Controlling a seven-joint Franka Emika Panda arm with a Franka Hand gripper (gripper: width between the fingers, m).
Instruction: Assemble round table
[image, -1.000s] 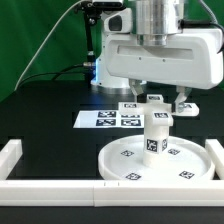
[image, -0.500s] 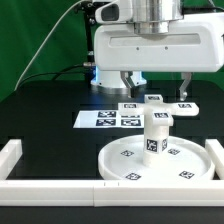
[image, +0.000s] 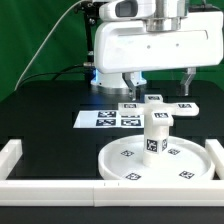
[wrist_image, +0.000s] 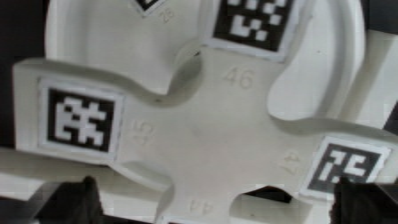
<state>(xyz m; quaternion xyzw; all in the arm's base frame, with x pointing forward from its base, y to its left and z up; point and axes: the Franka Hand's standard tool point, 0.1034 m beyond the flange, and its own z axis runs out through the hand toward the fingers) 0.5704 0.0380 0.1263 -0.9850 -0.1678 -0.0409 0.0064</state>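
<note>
The large round disc (image: 128, 163) lies flat at the front of the black table. The short cylindrical leg (image: 156, 138) stands upright on its middle. The X-shaped cross base (image: 161, 110) sits on top of the leg, its tagged arms spread out. My gripper (image: 158, 82) hangs open and empty above the cross base, clear of it, one finger on each side. In the wrist view the cross base (wrist_image: 196, 110) fills the picture, with the dark fingertips (wrist_image: 64, 202) apart at either side of my gripper (wrist_image: 214, 205).
The marker board (image: 103, 118) lies flat behind the disc, toward the exterior view's left. A white rail (image: 45, 187) runs along the front, with a white corner block (image: 10, 155) at the left. The robot base stands at the back.
My gripper has turned above the cross base, open throughout. The cross base stays on the leg and nothing else has moved.
</note>
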